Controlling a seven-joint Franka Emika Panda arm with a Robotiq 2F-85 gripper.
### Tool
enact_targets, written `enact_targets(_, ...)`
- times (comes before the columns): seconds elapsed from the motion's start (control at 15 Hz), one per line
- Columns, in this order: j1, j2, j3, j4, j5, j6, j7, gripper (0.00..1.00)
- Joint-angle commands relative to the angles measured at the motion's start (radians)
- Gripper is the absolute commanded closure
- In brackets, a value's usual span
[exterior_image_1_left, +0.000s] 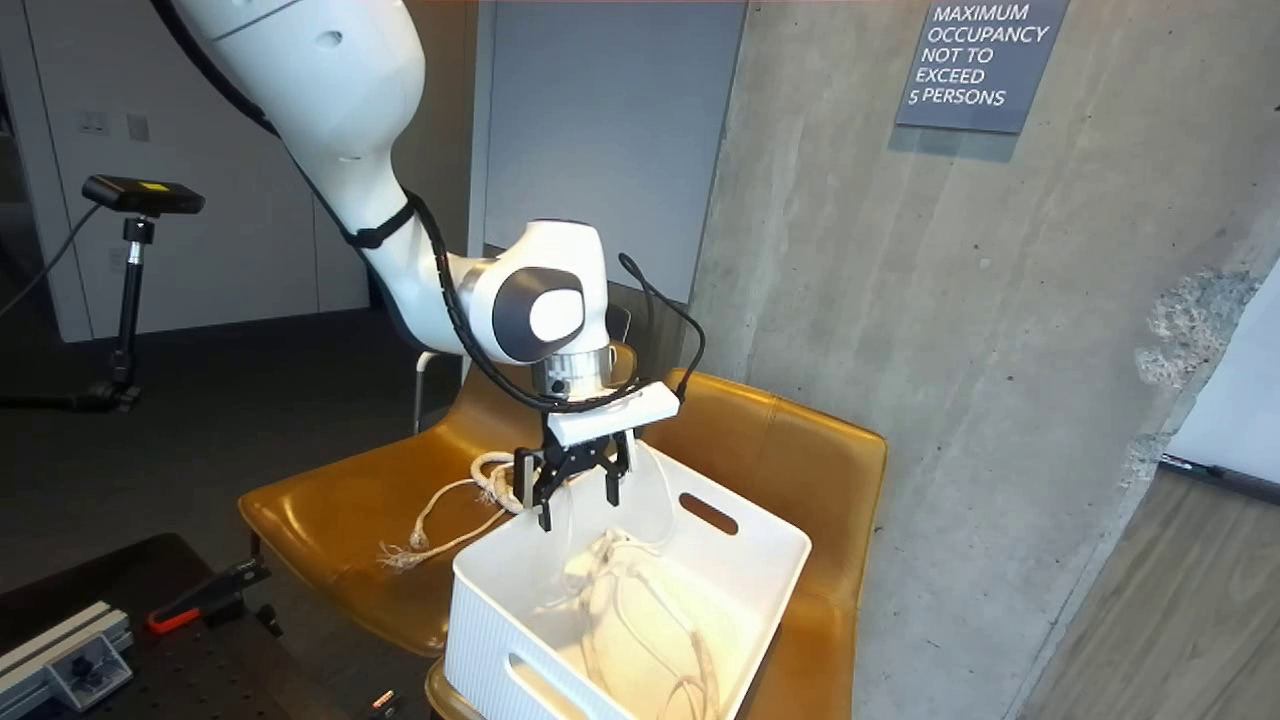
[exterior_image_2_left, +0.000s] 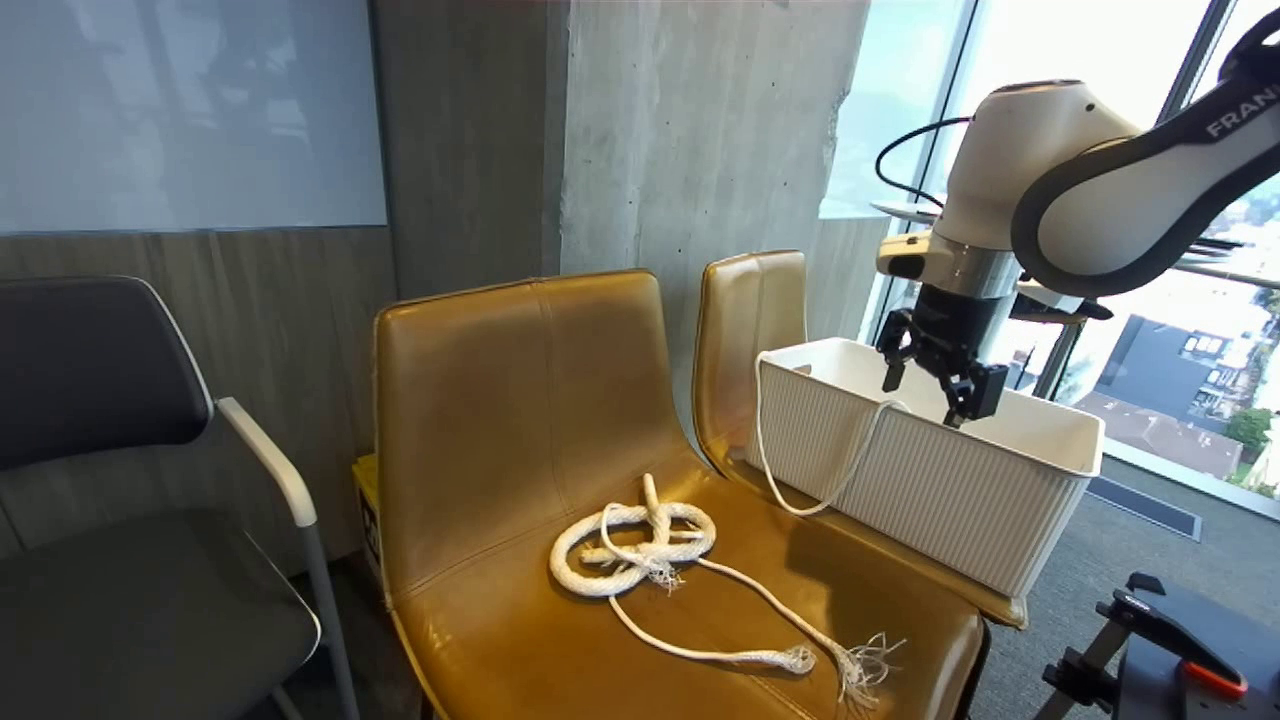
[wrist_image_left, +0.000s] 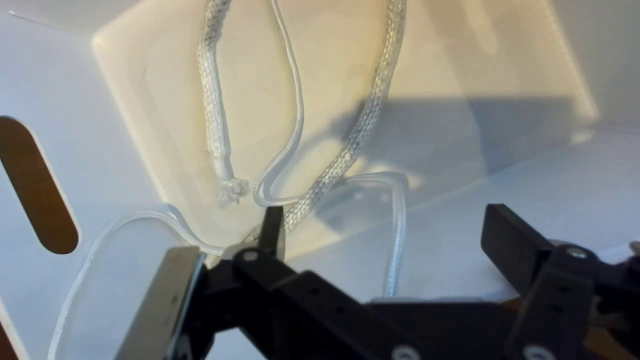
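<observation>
My gripper (wrist_image_left: 385, 220) stands open, its fingers (wrist_image_left: 512, 245) wide apart with nothing between them. In both exterior views it hangs at rim height over a white ribbed bin (exterior_image_2_left: 950, 490), pointing down. Inside the bin lie a thick braided rope (wrist_image_left: 367, 115) and a thin white cord (wrist_image_left: 298, 115). A strand of cord (wrist_image_left: 398, 225) runs up the bin wall, seen beyond the gap of the jaws and apart from them. More cord (exterior_image_2_left: 762, 430) loops over the bin's outside. On the seat beside the bin rests a knotted rope (exterior_image_2_left: 572, 575) with frayed ends.
Two tan chairs stand side by side; the bin sits on one, the knotted rope on the other chair (exterior_image_2_left: 520, 400). A concrete wall (exterior_image_1_left: 1000, 300) rises behind. There is a dark chair (exterior_image_2_left: 90, 380), a camera on a stand (exterior_image_1_left: 140, 195) and a clamp (exterior_image_1_left: 205, 598) on a dark table.
</observation>
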Motion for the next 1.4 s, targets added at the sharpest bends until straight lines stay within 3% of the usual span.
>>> enact_targets(0.0,-0.025,0.071,0.031,0.088,0.053,-0.001,-0.039,0.0)
enact_targets(0.07,-0.026,0.088,0.035,0.108,0.061,-0.004,-0.041,0.17)
enact_targets(0.13,-0.027,0.104,0.036,0.128,0.067,-0.007,-0.045,0.26)
enact_targets(0.73,-0.039,0.173,0.035,0.245,0.08,-0.031,-0.05,0.95)
enact_targets(0.87,-0.042,0.172,0.035,0.258,0.079,-0.035,-0.051,1.0)
enact_targets(1.33,-0.01,0.016,0.05,0.338,0.083,-0.21,-0.059,0.99)
